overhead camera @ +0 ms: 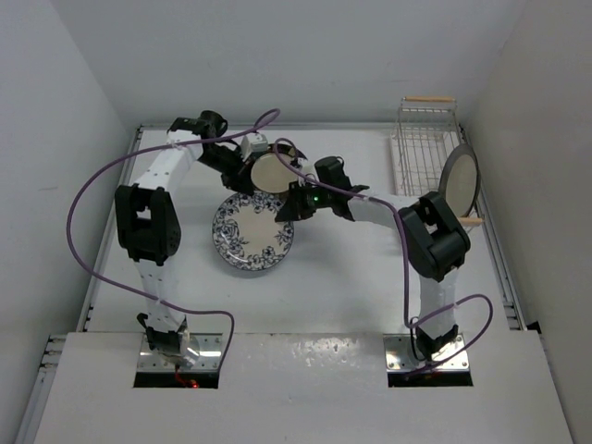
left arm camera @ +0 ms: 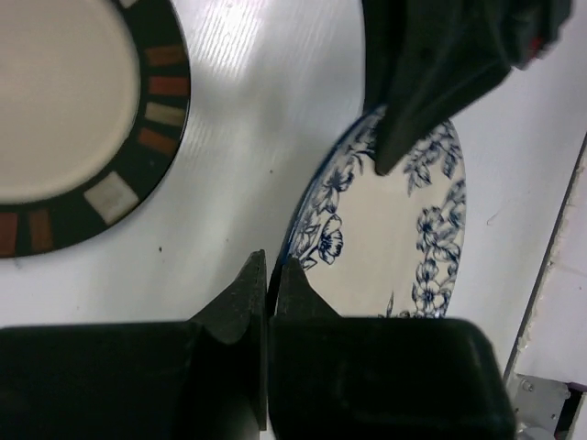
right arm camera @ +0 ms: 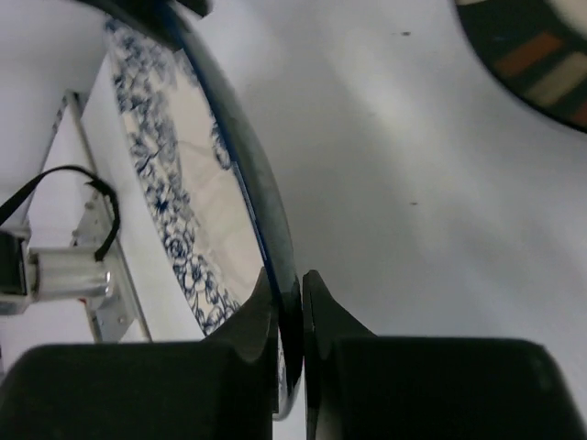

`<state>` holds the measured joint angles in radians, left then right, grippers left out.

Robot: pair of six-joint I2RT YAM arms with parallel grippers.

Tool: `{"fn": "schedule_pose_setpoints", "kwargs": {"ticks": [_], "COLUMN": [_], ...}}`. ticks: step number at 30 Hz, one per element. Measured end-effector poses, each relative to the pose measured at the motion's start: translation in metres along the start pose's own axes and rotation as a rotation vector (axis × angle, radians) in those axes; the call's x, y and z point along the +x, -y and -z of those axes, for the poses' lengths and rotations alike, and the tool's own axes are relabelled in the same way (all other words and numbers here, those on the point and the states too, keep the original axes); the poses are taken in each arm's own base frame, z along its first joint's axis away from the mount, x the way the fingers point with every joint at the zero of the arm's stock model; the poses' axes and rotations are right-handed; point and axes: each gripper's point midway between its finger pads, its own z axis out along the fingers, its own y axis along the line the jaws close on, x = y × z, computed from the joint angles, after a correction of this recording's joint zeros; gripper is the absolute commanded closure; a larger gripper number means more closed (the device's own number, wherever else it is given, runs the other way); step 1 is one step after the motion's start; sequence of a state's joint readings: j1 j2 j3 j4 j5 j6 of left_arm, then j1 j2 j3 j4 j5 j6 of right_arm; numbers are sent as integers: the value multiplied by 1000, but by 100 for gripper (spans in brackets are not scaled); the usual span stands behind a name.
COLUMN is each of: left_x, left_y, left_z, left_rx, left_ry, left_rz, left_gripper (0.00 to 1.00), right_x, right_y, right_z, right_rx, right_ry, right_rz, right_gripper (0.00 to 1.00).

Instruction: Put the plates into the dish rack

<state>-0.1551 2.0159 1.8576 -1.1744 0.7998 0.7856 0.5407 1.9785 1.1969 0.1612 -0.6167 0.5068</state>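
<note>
White worktop (overhead camera: 370, 277), bearing all items but the floral plate. Dish rack (overhead camera: 421, 139): white wire basket at the far right corner of the worktop, with a light wooden handle (overhead camera: 430, 99) at its far short end. Plain-rimmed plate (overhead camera: 460, 176): cream with a dark glossy rim, standing on edge in the near right part of the rack and leaning toward the rack's right side. Blue floral plate (overhead camera: 252, 233): white, held up off the worktop left of centre, well apart from the rack. Brown-rimmed plate (overhead camera: 270, 173): cream with pale and rust rectangular marks on a dark rim, just beyond the floral plate and partly hidden under the left arm in the overhead view. Right hand (right arm camera: 286, 280): reaches left across the worktop, its fingers pinched tight on the floral plate's rim, which passes between them. Left hand (left arm camera: 268, 266): fingers pinched on the floral plate's rim, between the two plates.
</note>
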Motion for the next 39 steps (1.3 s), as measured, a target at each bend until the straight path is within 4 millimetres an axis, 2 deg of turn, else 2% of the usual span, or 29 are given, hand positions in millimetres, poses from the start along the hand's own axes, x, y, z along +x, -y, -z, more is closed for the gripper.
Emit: {"fn": "schedule_pose_setpoints", "kwargs": {"ticks": [3, 4, 7, 10, 13, 14, 18, 21, 23, 25, 29, 32, 35, 39], "left_x": [3, 2, 2, 4, 3, 2, 0, 1, 3, 4, 6, 7, 10, 14], "left_y": [-6, -8, -18, -36, -60, -69, -96, -105, -108, -110, -111, -112, -112, -112], "left_z": [2, 2, 4, 11, 26, 33, 60, 72, 76, 78, 80, 80, 79, 77], "left_rx": [-31, -47, -119, -240, -399, -462, -664, -750, -779, -797, -814, -820, -820, -819], "left_ry": [-16, -16, -40, -75, -95, -98, -102, -106, -111, -114, -119, -121, -131, -139], "left_rz": [32, 56, 113, 173, 221, 238, 287, 312, 325, 336, 347, 349, 354, 358], "left_gripper": [68, 54, 44, 38, 33, 30, 30, 30, 30, 30, 30, 30, 30, 30], "right_x": [1, 1, 2, -9, -47, -62, -125, -166, -184, -194, -188, -168, -136, -86], "right_y": [-9, -9, 8, 26, 35, 35, 28, 18, 12, 8, 12, 30, 56, 93], "right_z": [-2, -2, 8, 38, 92, 112, 198, 263, 304, 345, 416, 454, 474, 473], "right_rx": [-34, -21, 97, 246, 399, 444, 636, 815, 951, 1103, 1391, 1574, 1692, 1732], "right_ry": [-3, -4, -8, 20, 128, 176, 384, 520, 589, 635, 635, 567, 457, 267], "right_rz": [17, 14, -9, -14, 39, 64, 155, 233, 283, 330, 370, 345, 287, 223], "right_gripper": [100, 100, 100, 100, 100, 100, 100, 100, 100, 100, 100, 100, 100, 100]}}
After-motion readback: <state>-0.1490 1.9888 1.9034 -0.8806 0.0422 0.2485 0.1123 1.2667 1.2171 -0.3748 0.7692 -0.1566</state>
